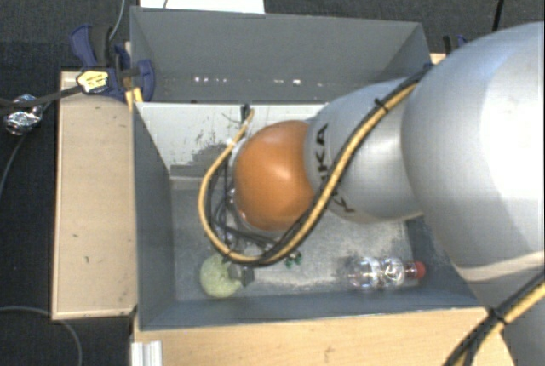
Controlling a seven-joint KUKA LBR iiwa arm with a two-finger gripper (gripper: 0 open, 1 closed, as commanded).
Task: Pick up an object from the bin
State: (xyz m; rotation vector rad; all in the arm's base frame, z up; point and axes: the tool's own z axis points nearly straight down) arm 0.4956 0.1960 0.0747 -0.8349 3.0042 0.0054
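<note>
Currently the grey metal bin (155, 211) has the KUKA arm (477, 151) reaching in from the right, and its silver body covers much of the right half of the floor. The arm's wrist is pitched down toward the bin's near-left part. An orange dome-shaped cover (272, 173) on the wrist sits over the middle of the floor. A yellow-and-black cable loop (207, 203) hangs off its left side and curls back under it.

Gripper (244, 271): a dark stub shows below the orange cover, low in the bin, close to the near wall. The cover and cables hide most of it, so I cannot tell whether it is released or clenched. Nothing can be seen held in it.

Nearest thing: a pale green ball (218, 279), roundish and dull-surfaced, on the floor near the near-left corner. It lies just left of the gripper's tip. I cannot tell whether they are touching or slightly apart.

Other contents:
- A small dark green bit (294, 259) lies on the floor just right of the gripper, beside the cable loop.
- A clear plastic bottle (375, 272) with a red cap (415, 271) lies on its side along the near wall, well to the right of the ball, with the cap pointing right.

The floor around these things is grey and speckled.
</note>
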